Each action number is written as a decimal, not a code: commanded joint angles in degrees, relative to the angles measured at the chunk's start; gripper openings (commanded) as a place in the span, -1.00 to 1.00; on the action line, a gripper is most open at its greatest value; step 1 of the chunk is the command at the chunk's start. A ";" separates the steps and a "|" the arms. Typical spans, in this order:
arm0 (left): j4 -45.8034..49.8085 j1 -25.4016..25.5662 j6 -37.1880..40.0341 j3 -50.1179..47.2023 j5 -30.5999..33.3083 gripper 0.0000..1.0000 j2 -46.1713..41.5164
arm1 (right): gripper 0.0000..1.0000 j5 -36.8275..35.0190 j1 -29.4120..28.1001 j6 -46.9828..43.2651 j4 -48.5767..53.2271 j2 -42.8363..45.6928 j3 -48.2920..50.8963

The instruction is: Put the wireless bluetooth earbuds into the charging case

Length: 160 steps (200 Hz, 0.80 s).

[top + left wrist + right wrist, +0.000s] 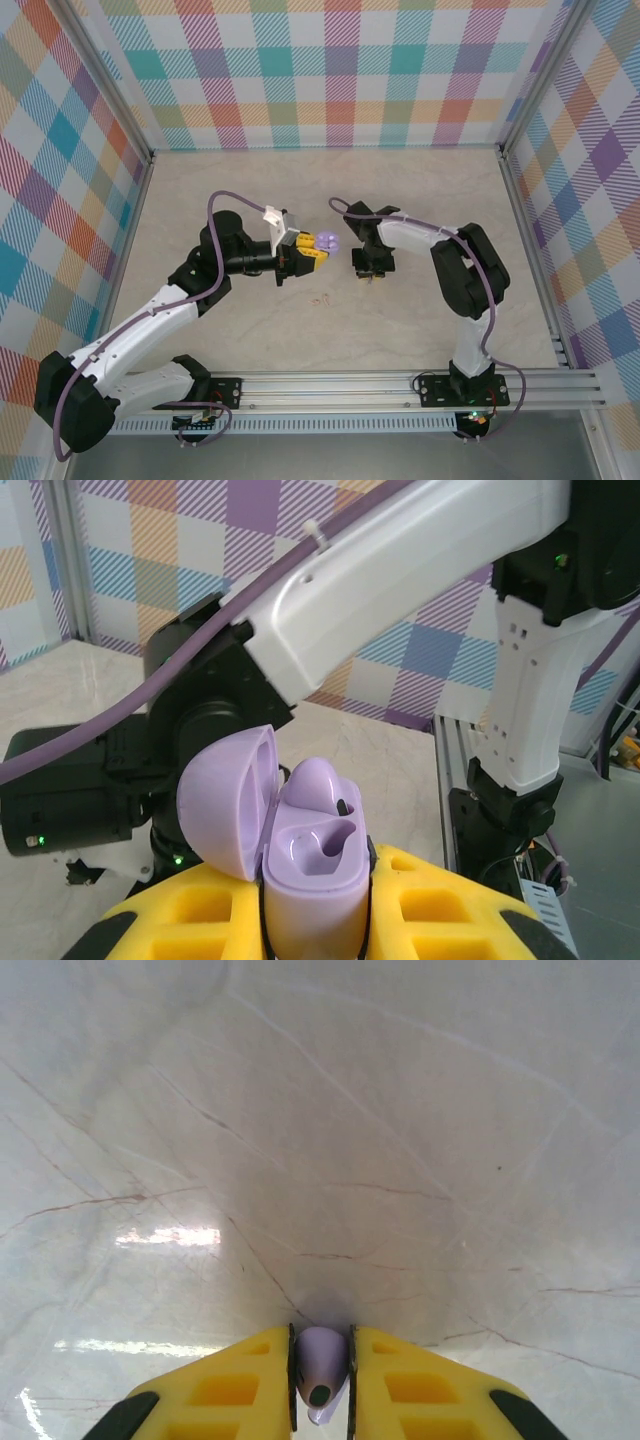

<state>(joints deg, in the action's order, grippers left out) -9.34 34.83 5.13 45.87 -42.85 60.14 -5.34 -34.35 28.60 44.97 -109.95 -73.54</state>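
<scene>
Table (330, 190): pale marbled top, carrying both arms, with its middle serving as the work zone. Left arm (150, 330): reaching in toward the centre, acting as the holder. Right arm (465, 275): bending in from the other side, its gripper down at the table top, well below the case, so the two parts are still apart. Left gripper (315, 862): jaws closing tight on the body of the case (312, 910), presenting it upright so the openings are facing up. Right gripper (320, 1348): jaws standing nearly together, pinching an earbud (320, 1372) and pointing down at bare table, just beside the case in the overhead view. Case: lilac, lid (225, 800) swinging open to one side, leaving the interior reachable. Second earbud (322, 783): apparently sitting in the far socket already. Near socket (315, 845): showing empty, probably awaiting the pinched earbud. Judged step: gripping that earbud down at the table top, not yet carrying it across for insertion.
</scene>
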 commanded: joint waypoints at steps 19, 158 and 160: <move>-3.73 0.26 -2.36 -2.23 3.92 -0.79 0.59 | -0.62 -1.65 -0.28 -3.64 -7.42 8.75 4.25; -9.86 -2.84 -8.64 -6.30 12.48 -0.76 3.96 | -0.58 4.28 -0.19 -8.16 -13.91 32.28 7.00; -10.00 -2.88 -8.64 -6.38 12.58 -0.76 4.01 | -0.58 4.59 -0.19 -8.24 -14.11 32.57 7.07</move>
<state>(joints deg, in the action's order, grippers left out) -14.87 32.60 -2.17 40.58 -31.00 63.83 -4.73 -34.35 22.76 33.85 -81.60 -67.07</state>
